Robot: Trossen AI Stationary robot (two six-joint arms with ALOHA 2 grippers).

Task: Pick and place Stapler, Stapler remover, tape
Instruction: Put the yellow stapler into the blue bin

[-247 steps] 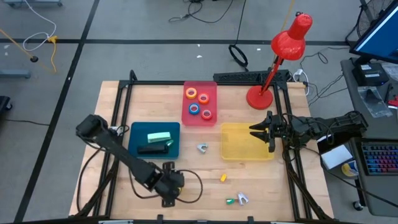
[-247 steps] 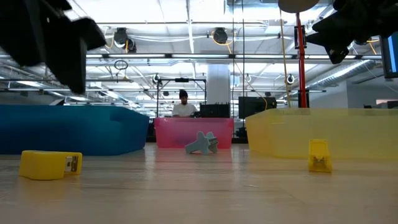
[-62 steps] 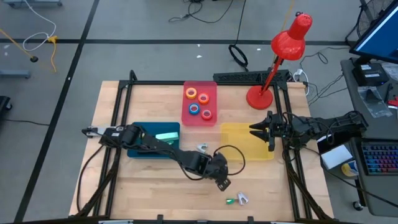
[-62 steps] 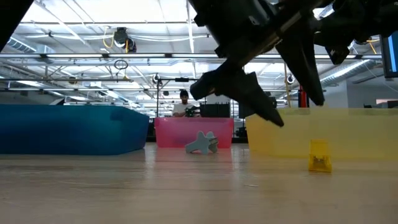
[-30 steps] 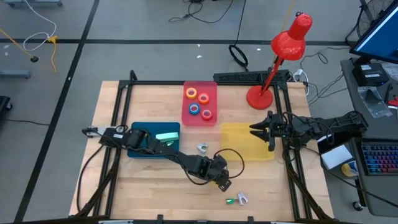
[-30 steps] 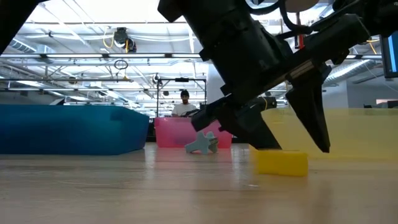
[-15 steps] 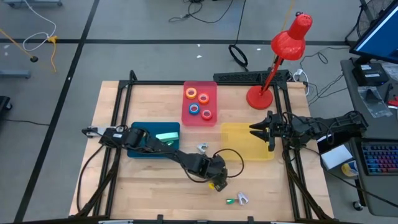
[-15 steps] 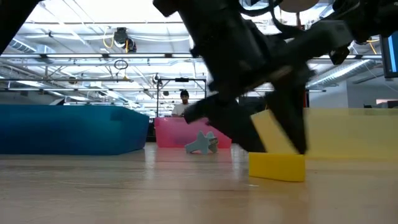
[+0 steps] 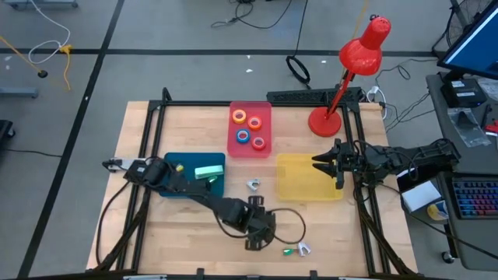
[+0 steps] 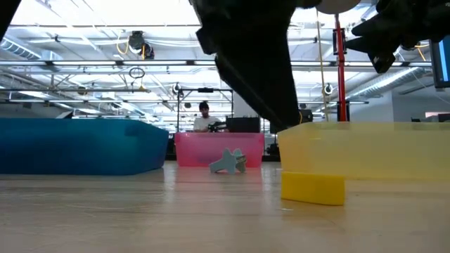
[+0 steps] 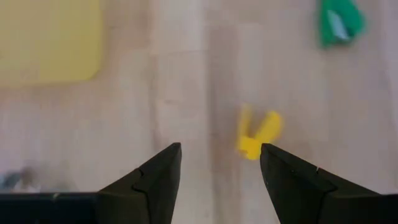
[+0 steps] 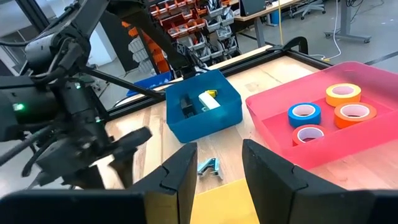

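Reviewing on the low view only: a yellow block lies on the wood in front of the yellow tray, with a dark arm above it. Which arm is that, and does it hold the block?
Observer: It is the left arm. Its wrist view shows the left gripper with fingers open and the yellow staple remover lying on the wood ahead of them, not gripped.
Operator: Anything else loose nearby?
Observer: Yes. In the high view a green piece and a grey piece lie near the table's front edge.
Operator: And the right arm?
Observer: The right gripper hangs over the right part of the yellow tray, fingers apart and empty.
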